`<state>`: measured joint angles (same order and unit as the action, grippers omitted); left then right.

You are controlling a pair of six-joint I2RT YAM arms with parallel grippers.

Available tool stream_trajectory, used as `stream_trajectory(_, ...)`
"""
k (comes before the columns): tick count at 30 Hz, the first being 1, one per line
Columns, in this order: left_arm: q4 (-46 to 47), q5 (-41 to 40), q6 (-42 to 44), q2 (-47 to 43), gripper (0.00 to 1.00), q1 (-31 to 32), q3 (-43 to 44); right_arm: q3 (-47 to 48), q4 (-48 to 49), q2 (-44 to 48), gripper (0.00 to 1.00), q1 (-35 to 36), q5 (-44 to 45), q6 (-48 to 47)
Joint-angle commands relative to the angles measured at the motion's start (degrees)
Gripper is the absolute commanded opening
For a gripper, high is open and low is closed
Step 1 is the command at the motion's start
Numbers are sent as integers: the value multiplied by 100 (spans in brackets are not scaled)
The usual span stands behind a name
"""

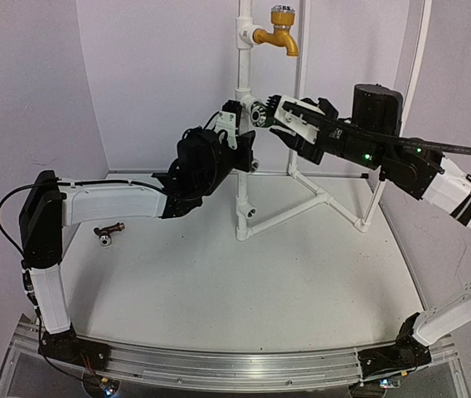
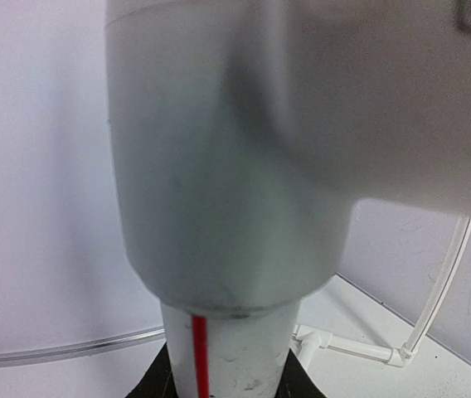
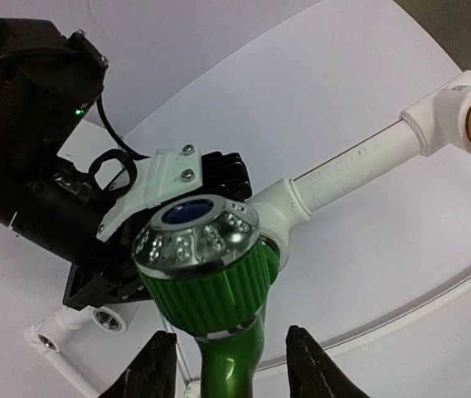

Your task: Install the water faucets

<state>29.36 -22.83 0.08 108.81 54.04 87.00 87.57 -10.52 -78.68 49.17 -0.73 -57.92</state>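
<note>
The green faucet [image 3: 219, 286] with a silver round cap [image 3: 196, 236] sits with its end at the middle socket of the white pipe stand [image 1: 242, 195]. My right gripper [image 3: 231, 369] straddles its green stem, with a gap on each side between stem and fingers. In the top view the cap [image 1: 259, 114] shows at my right gripper [image 1: 279, 123]. My left gripper [image 1: 240, 148] clamps the stand's upright just below that socket; in the left wrist view the pipe [image 2: 235, 348] fills the space between its black fingers [image 2: 147, 386]. The dark brown faucet [image 1: 109, 234] lies on the table at the left.
A yellow-orange faucet [image 1: 279, 37] is mounted at the top of the stand. A lower socket [image 1: 250, 214] faces out near the base. The stand's white legs [image 1: 327, 199] spread to the back right. White walls enclose the table.
</note>
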Motion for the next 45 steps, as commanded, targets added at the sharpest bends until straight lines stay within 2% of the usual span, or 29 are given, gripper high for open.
stream_trajectory(1,-1091,299,-183,170,0,142,-90,157,396,-135,39,79,73,558)
stream_trajectory(7,-1107,330,-181,184,0,142,-73,105,775,-172,17,147,343,1412)
stream_trajectory(12,-1117,332,-183,183,0,142,-55,-11,961,-76,16,152,384,3365)
stream_trajectory(15,-1117,329,-187,192,0,142,-52,-197,1229,-4,14,150,515,4887)
stream_trajectory(20,-1127,342,-190,224,0,142,-35,-369,1480,57,1,145,901,7965)
stream_trajectory(24,-1135,341,-223,192,0,142,-71,-497,1672,228,0,144,1204,10313)
stream_trajectory(27,-1137,333,-240,193,0,142,-83,-928,1977,423,0,140,1311,12638)
stream_trajectory(30,-1153,337,-236,233,0,141,-36,-1405,2569,639,0,143,1403,14092)
stream_trajectory(33,-1198,350,-233,268,0,141,44,-1459,2851,720,6,145,1457,14539)
stream_trajectory(37,-1247,317,-251,294,0,142,97,-1474,2864,849,33,145,1514,14160)
stream_trajectory(40,-1267,289,-242,291,0,142,103,-1747,2872,1080,60,144,1545,13347)
stream_trajectory(43,-1302,278,-208,274,0,142,103,-2132,2899,1451,75,145,1565,12037)
stream_trajectory(45,-1327,260,-189,281,0,142,107,-2431,2988,1735,84,145,1615,10787)
